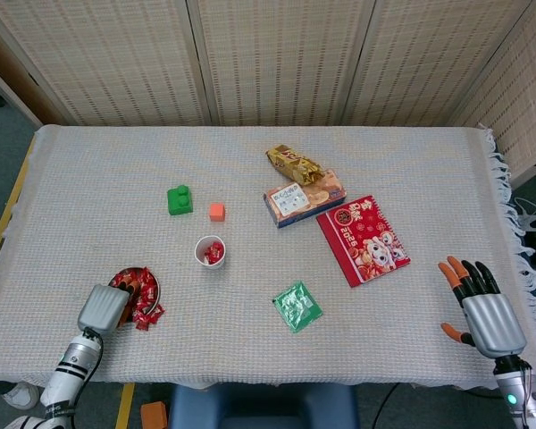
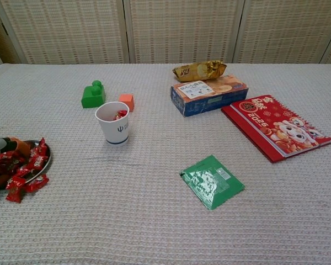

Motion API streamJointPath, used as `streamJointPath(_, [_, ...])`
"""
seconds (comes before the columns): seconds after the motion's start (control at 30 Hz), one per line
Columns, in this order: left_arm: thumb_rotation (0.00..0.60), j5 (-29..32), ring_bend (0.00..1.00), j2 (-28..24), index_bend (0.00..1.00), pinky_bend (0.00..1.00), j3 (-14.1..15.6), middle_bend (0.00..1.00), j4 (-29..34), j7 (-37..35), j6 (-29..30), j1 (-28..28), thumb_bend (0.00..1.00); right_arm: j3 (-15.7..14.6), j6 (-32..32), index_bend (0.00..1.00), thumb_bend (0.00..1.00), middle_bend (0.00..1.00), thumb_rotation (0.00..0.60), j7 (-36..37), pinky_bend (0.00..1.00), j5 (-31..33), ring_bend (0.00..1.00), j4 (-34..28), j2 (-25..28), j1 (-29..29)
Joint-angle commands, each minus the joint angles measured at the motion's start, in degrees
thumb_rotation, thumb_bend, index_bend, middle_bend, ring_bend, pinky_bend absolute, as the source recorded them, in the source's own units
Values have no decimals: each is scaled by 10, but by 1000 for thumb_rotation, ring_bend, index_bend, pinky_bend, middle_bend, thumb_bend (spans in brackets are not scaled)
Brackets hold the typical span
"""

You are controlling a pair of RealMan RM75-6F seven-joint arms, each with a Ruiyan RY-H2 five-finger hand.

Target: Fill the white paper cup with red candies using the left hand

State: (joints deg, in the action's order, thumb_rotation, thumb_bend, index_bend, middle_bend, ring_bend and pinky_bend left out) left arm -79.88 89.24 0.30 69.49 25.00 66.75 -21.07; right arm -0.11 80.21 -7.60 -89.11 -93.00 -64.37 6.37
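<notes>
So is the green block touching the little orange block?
Apart. The head view shows bare cloth between the green block and the orange block; the chest view shows the gap too.

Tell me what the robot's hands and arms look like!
Each hand has a smooth silver-grey back shaped like a rounded box. The right hand has dark fingers, some with orange tips, plus an orange-tipped thumb. Its wrist shows a small green light. The left hand sits on a silver arm with black rings around it, a bit like a striped tube.
</notes>
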Motion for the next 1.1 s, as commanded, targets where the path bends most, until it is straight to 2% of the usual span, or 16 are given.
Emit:
streamJointPath(0.03, [600, 0, 672, 3, 334, 1000, 1, 285, -4, 2, -3, -1, 391, 0, 0, 0, 60, 0, 600, 0, 0, 1, 0, 0, 0, 0])
streamJointPath(0.23, [600, -12, 700, 10, 465, 1000, 3, 411, -13, -6, 7, 0, 389, 0, -4, 0, 60, 0, 600, -3, 0, 4, 0, -1, 0, 1])
streamJointPath(0.53, [600, -24, 714, 25, 566, 1000, 1, 521, -38, -20, 15, -1, 421, 1, -7, 0, 62, 0, 600, -6, 0, 8, 0, -4, 2, 1])
streamJointPath(0.77, [600, -39, 741, 36, 652, 1000, -1, 646, -55, -37, 32, -1, 507, 1, -9, 0, 62, 0, 600, -9, 0, 11, 0, -5, 1, 2])
streamJointPath(1.1, [600, -51, 765, 49, 738, 1000, -6, 727, -79, -55, 50, 0, 615, 1, -10, 0, 62, 0, 600, -9, 0, 12, 0, -5, 1, 2])
